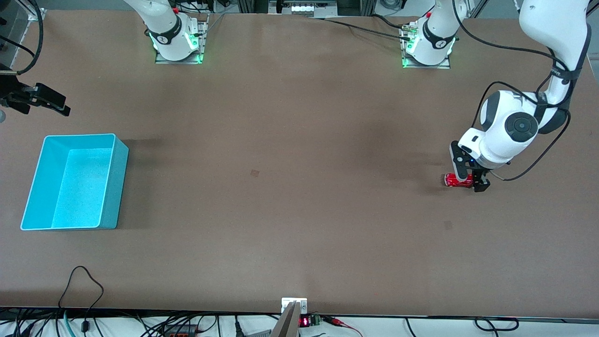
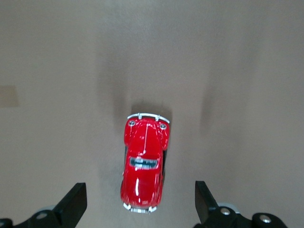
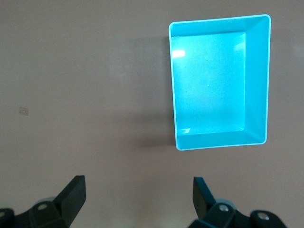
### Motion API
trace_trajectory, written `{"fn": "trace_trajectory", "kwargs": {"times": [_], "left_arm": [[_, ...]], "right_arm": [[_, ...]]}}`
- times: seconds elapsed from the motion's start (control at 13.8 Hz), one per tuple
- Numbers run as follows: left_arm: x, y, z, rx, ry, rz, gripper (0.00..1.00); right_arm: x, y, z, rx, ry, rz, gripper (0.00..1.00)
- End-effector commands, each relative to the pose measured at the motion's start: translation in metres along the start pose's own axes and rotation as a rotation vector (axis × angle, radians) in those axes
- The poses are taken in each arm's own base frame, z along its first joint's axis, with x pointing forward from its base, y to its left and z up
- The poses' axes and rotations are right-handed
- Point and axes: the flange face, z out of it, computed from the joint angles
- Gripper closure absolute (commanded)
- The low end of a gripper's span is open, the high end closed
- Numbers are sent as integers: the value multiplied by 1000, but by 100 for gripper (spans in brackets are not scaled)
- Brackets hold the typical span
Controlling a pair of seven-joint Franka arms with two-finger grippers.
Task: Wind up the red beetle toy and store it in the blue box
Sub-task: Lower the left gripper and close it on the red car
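The red beetle toy point(image 1: 454, 180) stands on the brown table near the left arm's end. My left gripper point(image 1: 470, 180) is low over it and open. In the left wrist view the toy point(image 2: 144, 156) lies lengthwise between the two black fingers point(image 2: 75, 202), with a gap on each side. The blue box point(image 1: 119, 187) sits empty at the right arm's end of the table. My right gripper point(image 1: 67, 106) hangs open and empty over the table beside the box. The right wrist view shows the box point(image 3: 256, 80) ahead of the open gripper point(image 3: 137, 190).
The two arm bases point(image 1: 178, 42) stand along the table's edge farthest from the front camera. Cables point(image 1: 84, 285) and a small mount point(image 1: 294, 306) lie along the nearest edge. A faint square mark point(image 1: 254, 172) is on the table's middle.
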Motion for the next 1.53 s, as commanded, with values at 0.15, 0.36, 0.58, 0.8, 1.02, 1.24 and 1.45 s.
{"fn": "trace_trajectory", "kwargs": {"times": [0.15,0.36,0.58,0.8,1.02,1.24,1.45], "left_arm": [[-2,-2,14,4,0,61,5],[-11,-4,23,7,8,67,10],[-14,-5,23,19,10,93,26],[-15,-6,23,20,10,101,57],[-15,-7,23,29,12,104,81],[-14,-6,27,25,14,105,87],[-17,-4,31,17,14,112,87]], "right_arm": [[1,4,-5,6,10,-7,0],[1,4,-5,6,10,-8,0],[1,4,-4,6,10,-8,0],[1,3,-5,6,10,-10,0],[1,3,-5,6,11,-10,0],[1,3,-5,6,11,-10,0],[1,3,-5,6,10,-10,0]]}}
